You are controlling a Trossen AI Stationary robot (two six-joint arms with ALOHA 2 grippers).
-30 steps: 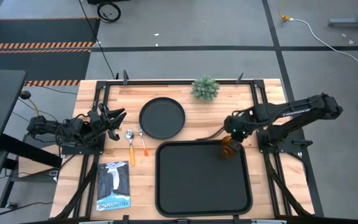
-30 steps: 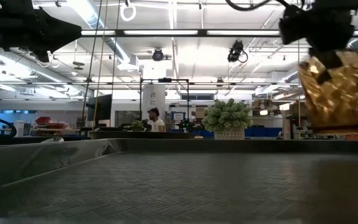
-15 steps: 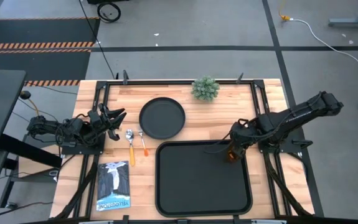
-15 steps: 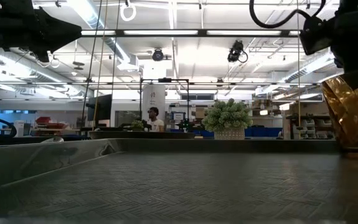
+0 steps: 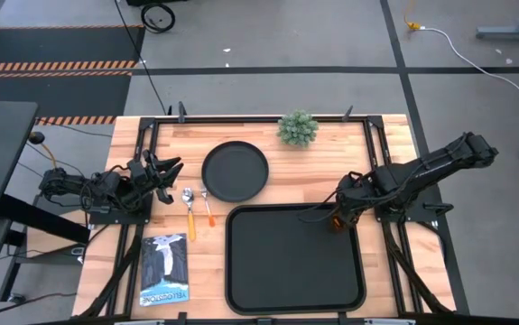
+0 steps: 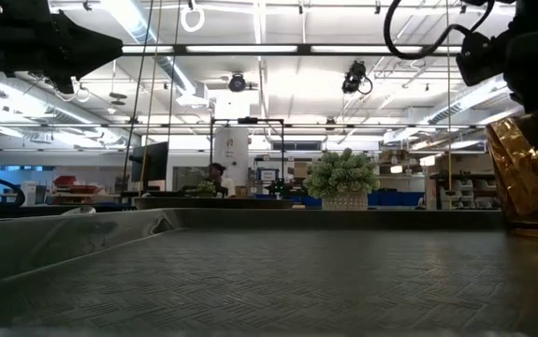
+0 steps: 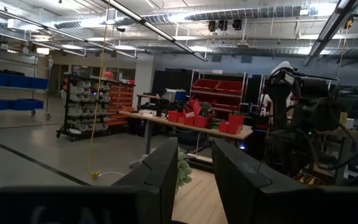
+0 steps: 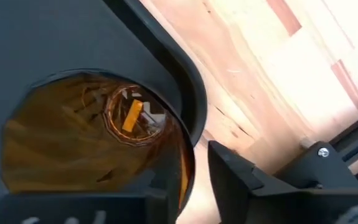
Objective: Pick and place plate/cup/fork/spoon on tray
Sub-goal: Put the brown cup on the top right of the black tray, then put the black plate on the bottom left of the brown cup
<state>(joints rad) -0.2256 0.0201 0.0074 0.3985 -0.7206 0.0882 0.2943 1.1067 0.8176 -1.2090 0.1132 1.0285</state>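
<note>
High view: the right pincer point(image 5: 338, 219) is letting go of the small translucent amber cup point(image 5: 336, 221), which sits in the far right corner of the large black rectangular tray point(image 5: 295, 298). The left pincer point(image 5: 162, 172), fingers spread and empty, waits at the wooden tabletop point(image 5: 385, 158) edge beside the orange-handled spoon point(image 5: 189, 209) and fork point(image 5: 208, 206). Round black plate point(image 5: 235, 171) and green plant point(image 5: 298, 127) stand clear behind the tray.

A translucent amber-orange cup point(image 8: 91, 146) is standing upright inside the rounded corner of the black rimmed tray point(image 8: 54, 43), with pale wooden tabletop point(image 8: 278, 68) filling the frame's upper right.
</note>
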